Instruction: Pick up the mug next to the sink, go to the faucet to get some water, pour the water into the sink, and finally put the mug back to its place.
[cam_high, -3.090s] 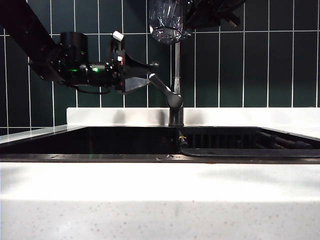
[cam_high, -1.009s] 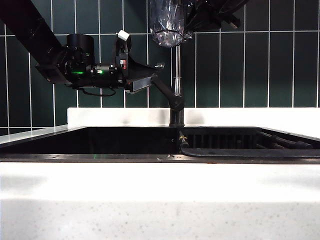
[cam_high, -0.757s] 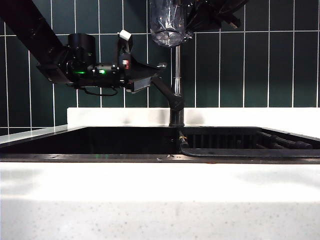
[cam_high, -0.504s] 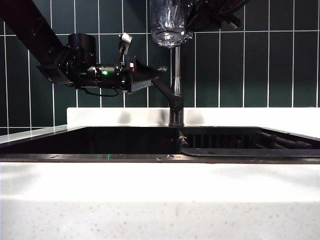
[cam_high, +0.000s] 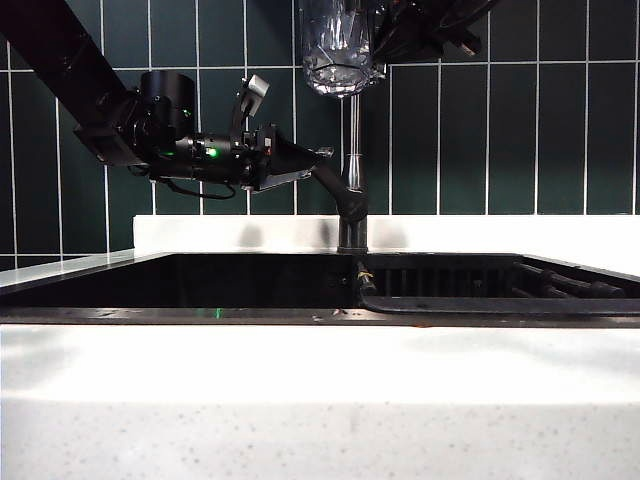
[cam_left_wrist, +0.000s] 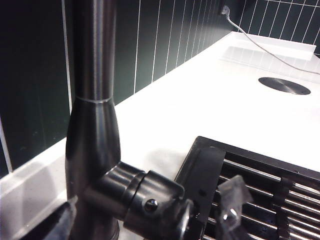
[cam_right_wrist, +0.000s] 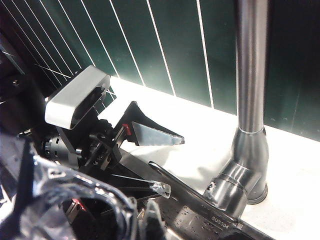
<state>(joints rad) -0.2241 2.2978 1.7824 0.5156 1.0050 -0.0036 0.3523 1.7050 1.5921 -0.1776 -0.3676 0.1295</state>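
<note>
room: dark green tile wall (cam_high: 540, 140), white speckled countertop (cam_high: 320, 400), black sink (cam_high: 200, 285) mid-frame
mug (cam_high: 337, 45): top centre, clamped in the right gripper (cam_high: 385, 35)
left gripper (cam_high: 318, 160): jaws spread around the faucet (cam_high: 350, 170) lever; it's tilted further down than a second ago

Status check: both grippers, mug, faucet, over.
Left gripper open astride faucet lever. Right gripper shut on mug, high above sink. Nothing in the way.

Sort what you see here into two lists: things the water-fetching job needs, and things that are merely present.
Needed for the job:
- mug, held by the right gripper
- faucet, its lever between the left gripper's fingers
- sink

Merely present:
- slatted rack
- cable
- round black disc
</note>
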